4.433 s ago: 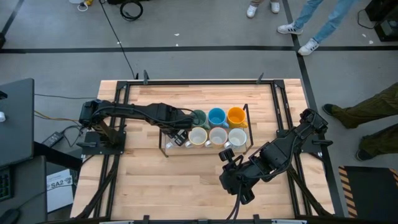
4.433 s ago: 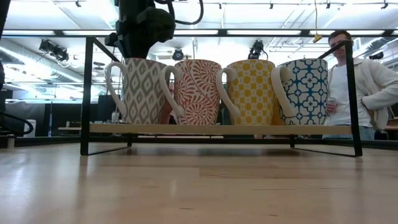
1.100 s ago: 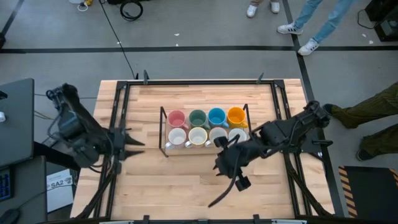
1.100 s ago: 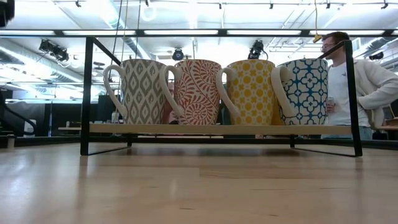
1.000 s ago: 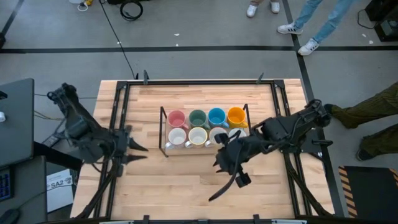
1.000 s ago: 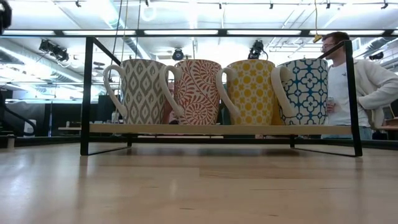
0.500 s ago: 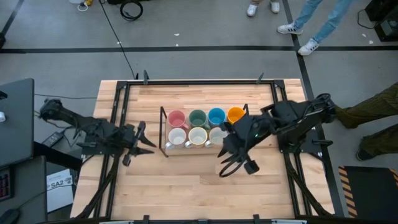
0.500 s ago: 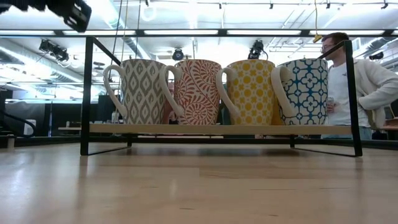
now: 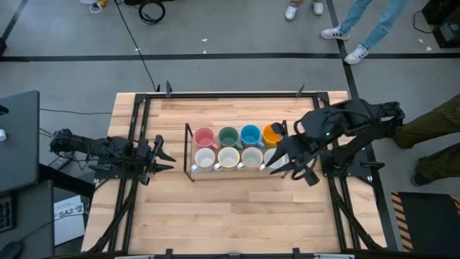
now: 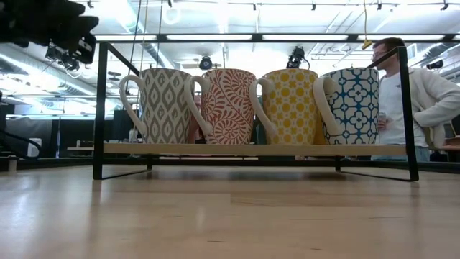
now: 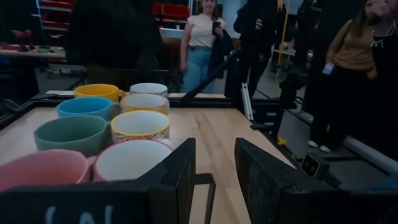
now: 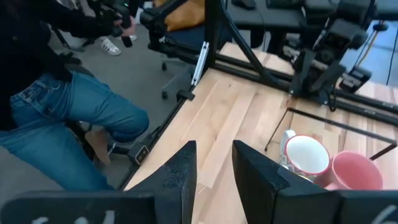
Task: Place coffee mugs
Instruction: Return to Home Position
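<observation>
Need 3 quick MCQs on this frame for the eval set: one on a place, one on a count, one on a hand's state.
1. Where is the pink mug?
A) on the shelf, in the row far from the low camera, at the left-arm end
B) on the bare table
C) on the floor

2. How many mugs stand on the shelf?
A) four
B) six
C) eight

3. The left hand is:
A) shut on a mug
B) open and empty
C) shut and empty

Key:
1A, the high view shows it in that corner of the shelf.
2C, there are two rows of four.
3B, the left wrist view shows its fingers apart with nothing between.
</observation>
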`<state>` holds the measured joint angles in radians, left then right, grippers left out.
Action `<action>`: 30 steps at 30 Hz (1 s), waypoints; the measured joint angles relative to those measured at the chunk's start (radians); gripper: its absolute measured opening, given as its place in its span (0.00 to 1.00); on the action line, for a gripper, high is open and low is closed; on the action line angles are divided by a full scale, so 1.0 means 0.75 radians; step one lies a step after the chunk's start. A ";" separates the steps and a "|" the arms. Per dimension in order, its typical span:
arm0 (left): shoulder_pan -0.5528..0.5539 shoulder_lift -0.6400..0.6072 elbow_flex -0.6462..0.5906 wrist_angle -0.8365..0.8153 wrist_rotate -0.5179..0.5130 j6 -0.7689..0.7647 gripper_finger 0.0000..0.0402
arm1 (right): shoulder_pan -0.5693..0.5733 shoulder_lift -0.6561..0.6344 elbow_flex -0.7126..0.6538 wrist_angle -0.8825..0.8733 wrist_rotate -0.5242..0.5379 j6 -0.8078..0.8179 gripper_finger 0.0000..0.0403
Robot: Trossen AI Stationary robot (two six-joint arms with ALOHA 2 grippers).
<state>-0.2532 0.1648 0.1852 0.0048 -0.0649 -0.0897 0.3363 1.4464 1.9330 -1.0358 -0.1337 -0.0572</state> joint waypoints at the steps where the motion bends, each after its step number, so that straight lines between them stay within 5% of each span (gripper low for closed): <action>1: 0.006 -0.024 -0.017 0.001 0.000 0.000 0.30 | 0.000 -0.014 -0.006 0.004 0.000 -0.008 0.27; 10: 0.050 -0.182 -0.130 0.010 0.001 0.011 0.30 | -0.098 -0.291 -0.342 0.196 -0.098 -0.020 0.27; 30: 0.171 -0.212 -0.171 0.043 0.037 0.046 0.30 | -0.480 -1.390 -1.526 0.828 -0.103 0.187 0.27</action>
<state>-0.1249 0.0059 0.0566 0.0370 -0.0374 -0.0555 -0.0236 0.4038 0.7885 -0.4147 -0.2111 0.0833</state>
